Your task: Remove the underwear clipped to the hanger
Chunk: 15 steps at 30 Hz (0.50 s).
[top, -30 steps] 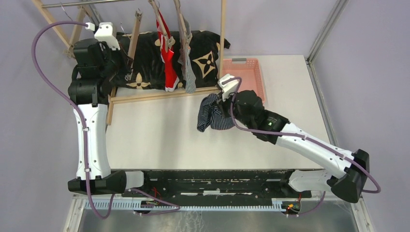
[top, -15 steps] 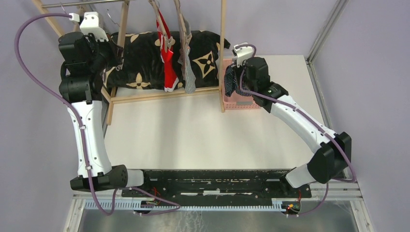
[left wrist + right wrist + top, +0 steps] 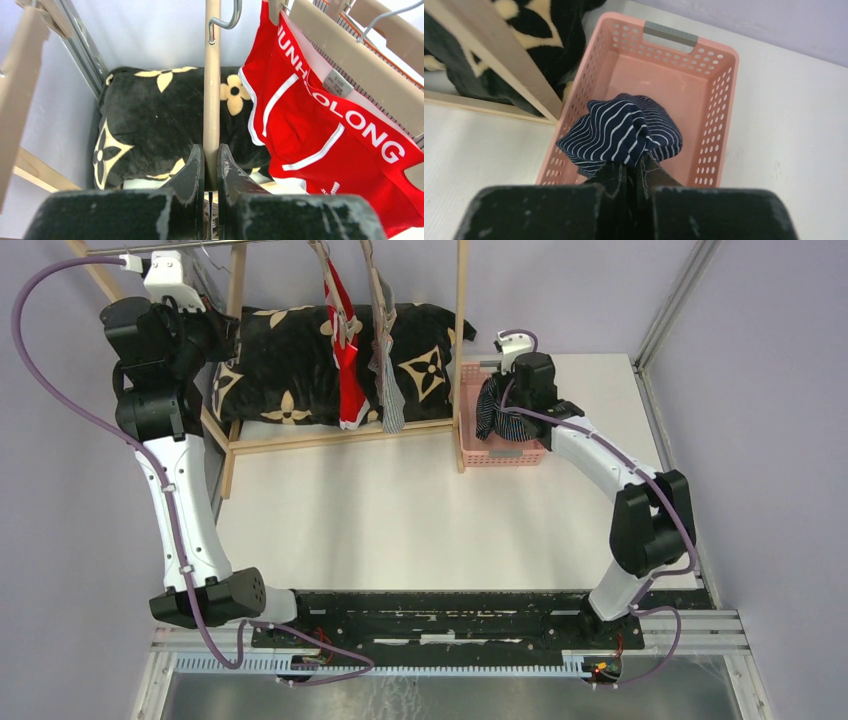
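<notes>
Navy striped boxers (image 3: 624,132) pinched in right gripper (image 3: 631,167) over pink basket (image 3: 719,100), left gripper (image 3: 210,160) clamped on wooden hanger (image 3: 212,90).

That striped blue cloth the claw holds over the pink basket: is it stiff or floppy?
Probably floppy: the navy striped shorts hang bunched in folds from the right gripper. Likely light, since a pinch holds them. They should crumple into the pink basket, not roll.

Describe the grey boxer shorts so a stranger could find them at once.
Look to the wooden rack at the back, with a black cushion lying in its frame. Two garments hang there side by side; the grey shorts are the one nearer the pink basket, finely striped, beside the lettered red pair.
</notes>
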Each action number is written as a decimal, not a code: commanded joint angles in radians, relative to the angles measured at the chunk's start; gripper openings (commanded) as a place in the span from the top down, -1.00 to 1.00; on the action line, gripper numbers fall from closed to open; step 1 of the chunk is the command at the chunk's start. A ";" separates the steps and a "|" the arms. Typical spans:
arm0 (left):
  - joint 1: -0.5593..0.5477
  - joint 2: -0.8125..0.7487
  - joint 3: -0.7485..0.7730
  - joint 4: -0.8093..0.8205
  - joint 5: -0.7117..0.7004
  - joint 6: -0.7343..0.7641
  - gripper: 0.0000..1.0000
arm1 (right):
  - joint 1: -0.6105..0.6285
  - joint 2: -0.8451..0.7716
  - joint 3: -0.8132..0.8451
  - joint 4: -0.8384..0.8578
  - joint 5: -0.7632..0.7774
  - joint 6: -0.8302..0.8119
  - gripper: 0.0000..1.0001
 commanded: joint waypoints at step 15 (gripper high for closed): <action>0.134 0.079 0.016 0.208 0.196 -0.034 0.95 | -0.085 0.179 0.040 0.129 -0.084 0.081 0.99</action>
